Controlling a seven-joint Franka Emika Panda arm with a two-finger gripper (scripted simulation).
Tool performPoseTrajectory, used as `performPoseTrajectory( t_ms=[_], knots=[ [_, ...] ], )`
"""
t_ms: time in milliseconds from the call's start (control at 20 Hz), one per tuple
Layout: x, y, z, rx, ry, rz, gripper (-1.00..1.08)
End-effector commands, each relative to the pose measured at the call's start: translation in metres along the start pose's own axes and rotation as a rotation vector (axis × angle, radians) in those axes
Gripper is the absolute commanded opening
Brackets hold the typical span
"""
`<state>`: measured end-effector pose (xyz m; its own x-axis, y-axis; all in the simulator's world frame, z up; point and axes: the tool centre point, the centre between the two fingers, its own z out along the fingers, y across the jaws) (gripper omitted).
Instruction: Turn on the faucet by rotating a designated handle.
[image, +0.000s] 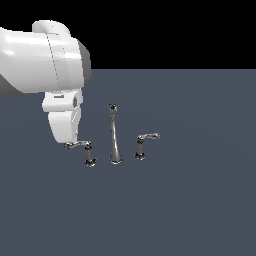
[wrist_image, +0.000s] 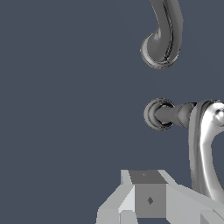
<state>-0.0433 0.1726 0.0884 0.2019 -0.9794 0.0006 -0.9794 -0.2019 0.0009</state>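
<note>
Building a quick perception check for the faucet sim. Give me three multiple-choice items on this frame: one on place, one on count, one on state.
1. Where is the spout relative to the two lever handles?
A. between them
B. at the exterior view's far right
C. behind the arm

2. How many lever handles stand on posts?
A. one
B. two
C. four

3. Where is the gripper relative to the handle?
A. high above the spout
B. down at the outer end of its arm
C. beside the other lever

Answers: 1 A, the levers flank the spout. 2 B, one post stands on each side. 3 B, the arm's white end meets that lever's tip; whether the jaws are closed cannot be seen.
</note>
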Motion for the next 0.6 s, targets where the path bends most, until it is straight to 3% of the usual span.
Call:
performPoseTrajectory(
  t_ms=[0, 300, 550],
  knots=[
    [0.001, -0.003, 0.003, 0.001, 0.001, 0.012, -1.0],
    [0.001, -0.003, 0.003, 0.0, 0.001, 0.013, -1.0],
    [-0.007, 0.014, 0.003, 0.001, 0.001, 0.014, -1.0]
  ],
)
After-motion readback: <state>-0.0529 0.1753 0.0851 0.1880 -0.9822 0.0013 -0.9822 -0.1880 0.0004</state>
